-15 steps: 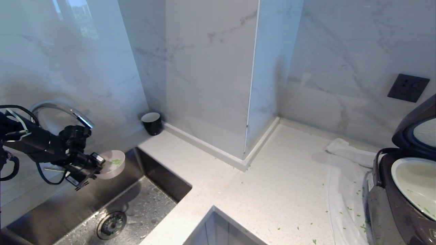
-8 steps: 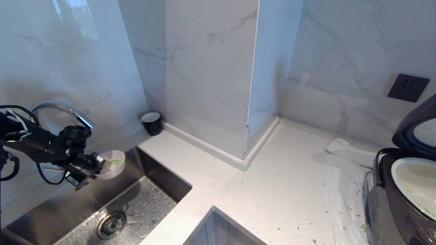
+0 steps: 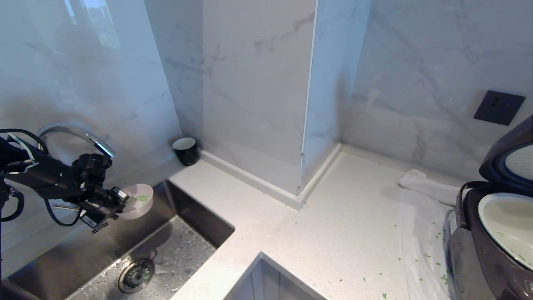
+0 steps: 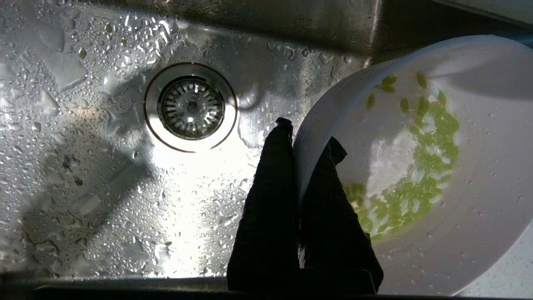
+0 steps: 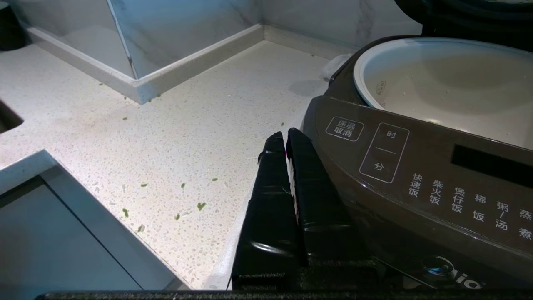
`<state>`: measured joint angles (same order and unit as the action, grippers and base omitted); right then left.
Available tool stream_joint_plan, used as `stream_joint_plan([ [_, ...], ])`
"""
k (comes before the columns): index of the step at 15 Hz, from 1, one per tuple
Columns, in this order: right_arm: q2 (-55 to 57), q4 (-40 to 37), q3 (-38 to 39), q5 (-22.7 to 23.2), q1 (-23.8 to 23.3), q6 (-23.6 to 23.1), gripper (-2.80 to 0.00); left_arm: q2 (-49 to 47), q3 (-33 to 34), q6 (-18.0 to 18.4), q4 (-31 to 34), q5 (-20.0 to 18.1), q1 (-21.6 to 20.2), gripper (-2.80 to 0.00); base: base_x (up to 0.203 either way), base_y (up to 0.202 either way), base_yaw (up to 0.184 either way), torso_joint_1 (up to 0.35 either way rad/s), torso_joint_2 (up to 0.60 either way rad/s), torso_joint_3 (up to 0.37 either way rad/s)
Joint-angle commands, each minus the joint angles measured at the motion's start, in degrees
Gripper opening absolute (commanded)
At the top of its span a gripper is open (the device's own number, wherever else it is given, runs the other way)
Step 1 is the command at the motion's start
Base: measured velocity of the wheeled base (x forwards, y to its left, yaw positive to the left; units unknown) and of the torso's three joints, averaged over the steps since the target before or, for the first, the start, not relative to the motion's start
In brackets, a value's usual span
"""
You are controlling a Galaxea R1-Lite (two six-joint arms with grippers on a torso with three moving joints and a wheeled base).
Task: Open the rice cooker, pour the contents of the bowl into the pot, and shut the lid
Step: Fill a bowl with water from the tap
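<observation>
L gripper (image 4: 306, 137) pinches bowl (image 4: 479, 166) rim btwn jaws.

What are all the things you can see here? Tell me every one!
Bowl: one, pale pink, held over the sink.
Green bits: many, bright green, in the bowl; more scattered on the counter.
Rice cooker: one, dark brown-grey, far right on the counter.
Lid: one, dark, standing open.
Pot: one, cream-white, inside the cooker.
Sink: one, steel, wet, lower left.
Drain: one, silver, in the sink.
Tap: one, silver, behind the sink.
Cup: one, black, white inside, by the wall.
Socket: one, dark, on the wall.
Left gripper: shut on the bowl's rim.
Right gripper: shut, beside the cooker's front.
</observation>
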<state>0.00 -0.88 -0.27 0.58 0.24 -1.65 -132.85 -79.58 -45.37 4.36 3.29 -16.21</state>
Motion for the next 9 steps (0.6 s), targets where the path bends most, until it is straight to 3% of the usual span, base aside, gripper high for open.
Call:
stream_joint_plan([
  [1,0.0,0.0,0.0,-0.1,0.1,0.0,-2.8,0.1,0.0,-0.2,0.0,0.0,0.0,-2.8,0.0,0.0,0.0,0.0,0.0,0.0],
  [9,0.0,0.0,0.0,0.0,0.0,0.0,-2.8,0.1,0.0,-0.3,0.0,0.0,0.0,-2.8,0.0,0.0,0.0,0.0,0.0,0.0],
])
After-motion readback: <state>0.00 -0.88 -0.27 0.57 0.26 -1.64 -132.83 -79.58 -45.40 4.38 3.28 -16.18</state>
